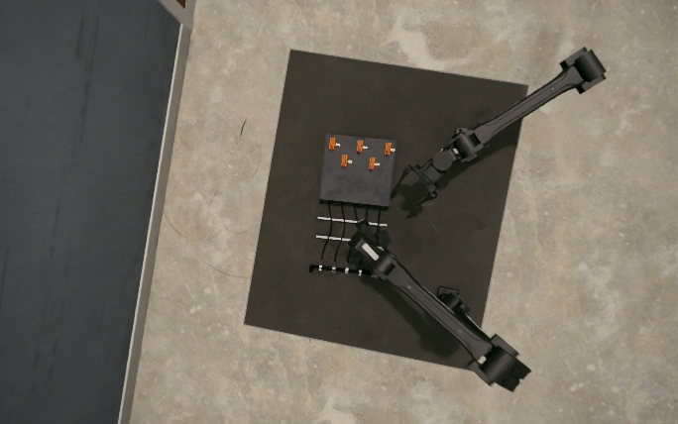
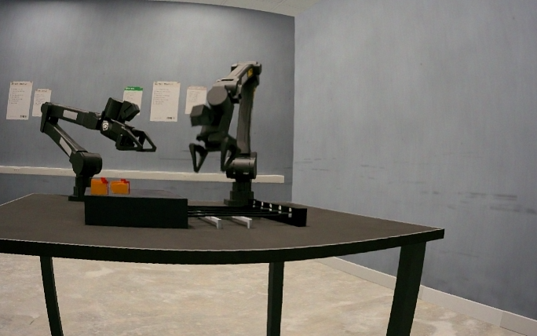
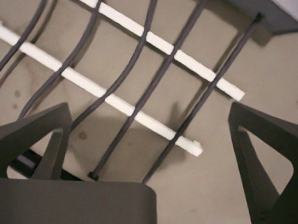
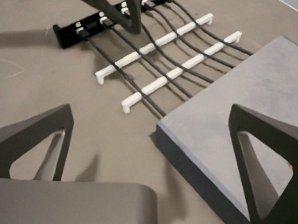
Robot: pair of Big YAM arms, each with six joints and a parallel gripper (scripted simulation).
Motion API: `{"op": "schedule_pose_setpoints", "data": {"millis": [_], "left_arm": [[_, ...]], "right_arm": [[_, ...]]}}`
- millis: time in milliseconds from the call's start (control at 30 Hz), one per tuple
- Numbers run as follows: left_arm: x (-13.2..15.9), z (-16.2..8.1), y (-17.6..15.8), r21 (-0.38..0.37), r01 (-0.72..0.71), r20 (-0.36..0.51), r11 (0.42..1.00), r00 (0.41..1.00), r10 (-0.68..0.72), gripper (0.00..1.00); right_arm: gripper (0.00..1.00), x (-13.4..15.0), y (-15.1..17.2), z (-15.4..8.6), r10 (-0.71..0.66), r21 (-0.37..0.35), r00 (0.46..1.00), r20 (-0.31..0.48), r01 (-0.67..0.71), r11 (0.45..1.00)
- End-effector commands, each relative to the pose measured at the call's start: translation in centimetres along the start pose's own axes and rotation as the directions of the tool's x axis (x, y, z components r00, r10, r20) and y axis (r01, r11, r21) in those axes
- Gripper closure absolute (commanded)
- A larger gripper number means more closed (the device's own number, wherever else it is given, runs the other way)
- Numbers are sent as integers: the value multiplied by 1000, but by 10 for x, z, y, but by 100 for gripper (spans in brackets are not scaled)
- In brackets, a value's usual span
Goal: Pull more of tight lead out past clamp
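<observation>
Left gripper [image 1: 372, 231] [image 2: 210, 170] [image 3: 149, 105] [image 4: 132, 22]: jaws wide apart, nothing between them, raised above the leads [image 1: 343, 227] [image 2: 221, 210] [image 3: 167, 65] [image 4: 122, 75]. These run from the box [image 1: 357, 184] [image 2: 136, 212] [image 3: 280, 15] [image 4: 240, 80] to the port bar [image 1: 340, 270] [image 2: 298, 217] [image 3: 67, 175] [image 4: 62, 37], slanting across its finger line (tight one: cannot tell). Left is nearer them. Right gripper [image 1: 406, 199] [image 2: 146, 150] [image 4: 151, 106], also spread and unloaded, hangs beside the box. Judgement: next grip needs jaws squared across one lead, sparing its plug.
</observation>
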State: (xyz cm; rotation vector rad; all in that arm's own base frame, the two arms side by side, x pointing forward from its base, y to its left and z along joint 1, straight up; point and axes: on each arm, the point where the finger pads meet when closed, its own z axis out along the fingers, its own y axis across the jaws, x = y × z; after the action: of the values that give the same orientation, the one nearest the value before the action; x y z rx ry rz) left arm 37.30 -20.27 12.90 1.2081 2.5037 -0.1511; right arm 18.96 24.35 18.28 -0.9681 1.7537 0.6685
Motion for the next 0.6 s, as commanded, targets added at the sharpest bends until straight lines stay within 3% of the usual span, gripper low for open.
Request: {"op": "schedule_pose_setpoints", "data": {"millis": [0,167,267,433,567], "left_arm": [[-9,-16,0,-41,211,101,977,973,-206,0],[-16,-40,0,-58,361,220,931,914,-341,0],[-15,-37,0,-61,378,222,924,907,-357,0],[-29,-60,4,-83,382,294,920,892,-344,0],[-25,-53,8,-93,379,277,921,898,-342,0]], "right_arm": [[0,-23,-2,-3,-6,3,999,35,6,1000],[0,-23,-2,-3,-6,3,999,35,6,1000],[0,-23,-2,-3,-6,3,999,35,6,1000],[0,-23,-2,-3,-6,3,999,35,6,1000],[0,-23,-2,-3,-6,3,999,35,6,1000]]}}
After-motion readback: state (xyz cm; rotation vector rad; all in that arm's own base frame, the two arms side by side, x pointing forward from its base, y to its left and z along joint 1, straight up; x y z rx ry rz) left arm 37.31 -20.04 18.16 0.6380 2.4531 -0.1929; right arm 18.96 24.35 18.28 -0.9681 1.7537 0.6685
